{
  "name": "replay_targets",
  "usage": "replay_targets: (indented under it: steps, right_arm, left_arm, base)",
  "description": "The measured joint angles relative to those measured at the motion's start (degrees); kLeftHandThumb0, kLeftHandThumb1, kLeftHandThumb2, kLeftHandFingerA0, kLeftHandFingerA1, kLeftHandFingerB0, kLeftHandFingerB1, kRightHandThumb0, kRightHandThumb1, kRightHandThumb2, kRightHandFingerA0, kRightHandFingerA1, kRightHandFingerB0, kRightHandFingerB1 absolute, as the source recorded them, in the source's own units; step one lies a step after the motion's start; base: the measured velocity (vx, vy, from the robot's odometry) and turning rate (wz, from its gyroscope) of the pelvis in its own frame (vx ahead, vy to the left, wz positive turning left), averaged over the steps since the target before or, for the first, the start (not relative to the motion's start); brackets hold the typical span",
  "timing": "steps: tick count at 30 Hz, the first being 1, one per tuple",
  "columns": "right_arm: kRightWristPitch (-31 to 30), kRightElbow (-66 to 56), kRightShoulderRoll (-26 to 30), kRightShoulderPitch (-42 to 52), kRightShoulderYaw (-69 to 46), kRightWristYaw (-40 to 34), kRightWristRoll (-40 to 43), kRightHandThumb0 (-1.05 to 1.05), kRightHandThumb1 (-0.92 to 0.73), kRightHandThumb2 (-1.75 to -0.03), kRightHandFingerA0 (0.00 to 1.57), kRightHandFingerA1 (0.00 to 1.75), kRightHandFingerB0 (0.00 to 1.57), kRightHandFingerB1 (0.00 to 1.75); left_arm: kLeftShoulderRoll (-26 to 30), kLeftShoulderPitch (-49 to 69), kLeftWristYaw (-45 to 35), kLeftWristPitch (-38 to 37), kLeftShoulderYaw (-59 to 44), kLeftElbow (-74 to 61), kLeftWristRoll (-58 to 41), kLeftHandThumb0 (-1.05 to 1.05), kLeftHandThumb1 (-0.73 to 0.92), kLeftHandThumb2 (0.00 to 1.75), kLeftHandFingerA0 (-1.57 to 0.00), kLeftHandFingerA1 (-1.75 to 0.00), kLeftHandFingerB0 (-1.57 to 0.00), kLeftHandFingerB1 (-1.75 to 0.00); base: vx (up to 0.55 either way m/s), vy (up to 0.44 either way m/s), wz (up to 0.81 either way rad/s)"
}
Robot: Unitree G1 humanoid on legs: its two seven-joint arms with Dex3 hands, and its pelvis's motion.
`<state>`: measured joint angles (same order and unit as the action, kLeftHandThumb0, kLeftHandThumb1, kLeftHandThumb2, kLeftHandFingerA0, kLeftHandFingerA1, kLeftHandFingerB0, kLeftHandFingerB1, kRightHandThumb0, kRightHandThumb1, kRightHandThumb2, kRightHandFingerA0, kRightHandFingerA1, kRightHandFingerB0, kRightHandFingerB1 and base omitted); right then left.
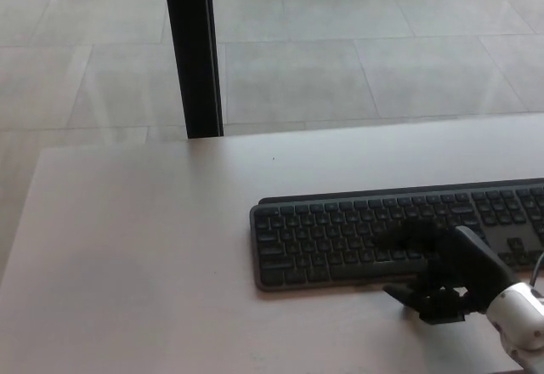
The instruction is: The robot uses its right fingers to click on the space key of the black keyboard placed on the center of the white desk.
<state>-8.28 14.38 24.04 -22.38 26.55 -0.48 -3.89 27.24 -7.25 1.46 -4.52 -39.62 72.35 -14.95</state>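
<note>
The black keyboard (340, 238) lies on the white desk (144, 255), right of centre, and runs out of the picture at the right. My right hand (446, 276) comes in from the lower right on a white wrist. It is open and holds nothing. One black finger (412, 238) reaches left over the lower key rows, just above the long space key (374, 269). The thumb (398, 292) sits lower, over the desk in front of the keyboard's front edge. Whether the finger touches the keys is not visible. The left hand does not show.
A black vertical post (194, 51) stands behind the desk's far edge at the left of centre. Beyond the desk is a grey tiled floor (357, 42). The desk's left edge (25, 212) runs diagonally at the left.
</note>
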Motion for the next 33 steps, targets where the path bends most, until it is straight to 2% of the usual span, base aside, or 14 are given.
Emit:
replay_targets:
  steps: [1,5,6,7,9,14,16,19,22,24,27,28,30,33]
  right_arm:
    - [0.27,0.39,0.29,-0.36,0.38,0.0,-0.71,-0.46,-0.59,-0.58,0.84,0.78,0.53,0.38]
    - [1.42,1.59,1.32,-1.59,1.91,-0.06,-3.71,-0.45,-0.59,-0.57,0.85,0.83,0.53,0.39]
    - [1.64,1.76,1.41,-1.78,2.18,-0.06,-4.24,-0.47,-0.57,-0.58,0.86,0.86,0.52,0.39]
    - [1.94,2.06,1.58,-2.14,2.62,-0.06,-5.14,-0.44,-0.59,-0.58,0.88,0.99,0.54,0.4]
    - [2.29,2.54,1.87,-2.56,3.26,-0.07,-6.65,-0.43,-0.59,-0.58,0.92,1.05,0.55,0.4]
    - [2.8,3.76,2.28,-3.3,4.36,-0.18,-10.41,-0.45,-0.59,-0.58,0.9,1.06,0.55,0.4]
    - [2.92,4.11,2.29,-3.62,4.89,-0.36,-12.19,-0.44,-0.59,-0.58,0.91,1.08,0.55,0.4]
    - [3.27,4.38,2.32,-4.1,6.07,-0.64,-14.67,-0.43,-0.58,-0.57,0.92,1.1,0.56,0.43]
    - [3.92,4.84,2.34,-4.48,7.15,-1.11,-16.83,-0.44,-0.59,-0.58,0.9,1.15,0.56,0.42]
    - [4.33,5.13,2.38,-4.61,7.77,-1.36,-18.41,-0.45,-0.58,-0.6,0.87,1.33,0.57,0.43]
    - [4.82,5.63,2.58,-4.65,9.01,-1.77,-20.92,-0.44,-0.59,-0.61,0.84,1.35,0.56,0.44]
    - [4.98,5.84,2.63,-4.66,9.26,-1.92,-21.68,-0.45,-0.6,-0.62,0.82,1.44,0.56,0.43]
    - [5.2,6.3,2.81,-4.69,9.81,-2.09,-23.15,-0.47,-0.6,-0.62,0.77,1.45,0.55,0.44]
    - [5.82,7.11,2.97,-4.85,10.45,-2.61,-25.62,-0.48,-0.61,-0.63,0.74,1.45,0.55,0.45]
  left_arm:
    - [0.0,0.0,-0.02,0.0,0.12,0.0,0.01,-0.52,0.68,0.6,-0.8,-0.69,-0.67,-0.52]
    - [0.0,0.01,-0.13,0.0,0.36,0.0,0.01,-0.55,0.67,0.6,-0.76,-0.71,-0.66,-0.53]
    - [0.0,0.01,-0.17,0.0,0.4,0.0,0.01,-0.53,0.68,0.6,-0.74,-0.74,-0.66,-0.55]
    - [0.0,0.01,-0.24,0.0,0.47,0.0,0.01,-0.53,0.67,0.6,-0.74,-0.74,-0.64,-0.54]
    - [0.0,0.01,-0.41,0.0,0.44,0.0,-0.04,-0.53,0.66,0.6,-0.75,-0.75,-0.64,-0.55]
    - [0.0,0.02,-0.65,0.0,0.4,0.0,-0.24,-0.54,0.68,0.6,-0.72,-0.74,-0.65,-0.55]
    - [0.0,0.01,-0.68,0.0,0.6,0.0,-0.24,-0.53,0.69,0.6,-0.68,-0.69,-0.6,-0.53]
    - [0.0,0.0,-0.73,0.0,0.82,-0.02,-0.25,-0.53,0.68,0.6,-0.75,-0.72,-0.62,-0.54]
    - [0.0,-0.02,-0.69,0.0,0.99,-0.02,-0.24,-0.52,0.69,0.6,-0.75,-0.74,-0.61,-0.55]
    - [0.0,-0.01,-0.71,0.0,1.01,-0.02,-0.26,-0.52,0.69,0.6,-0.72,-0.71,-0.61,-0.55]
    - [0.0,-0.01,-0.73,0.0,0.99,-0.02,-0.4,-0.52,0.68,0.6,-0.73,-0.72,-0.6,-0.54]
    - [0.0,-0.01,-0.73,0.0,0.99,-0.02,-0.49,-0.53,0.69,0.61,-0.72,-0.71,-0.59,-0.54]
    - [0.01,-0.01,-0.79,0.0,1.01,-0.01,-0.67,-0.53,0.68,0.6,-0.74,-0.74,-0.62,-0.55]
    - [0.01,-0.01,-0.89,0.0,0.98,-0.01,-1.14,-0.52,0.69,0.6,-0.67,-0.75,-0.6,-0.56]
  base:
    - [0.0,0.0,0.0]
    - [0.0,0.0,0.0]
    - [0.0,0.0,0.0]
    - [0.0,0.0,0.0]
    - [0.0,0.0,0.0]
    - [0.0,0.0,0.0]
    - [0.0,0.0,0.0]
    - [0.0,0.0,0.0]
    - [0.0,0.0,0.0]
    - [0.0,0.0,0.0]
    - [0.0,0.0,0.0]
    - [0.0,0.0,0.0]
    - [0.0,0.0,0.0]
    - [0.0,0.0,0.0]
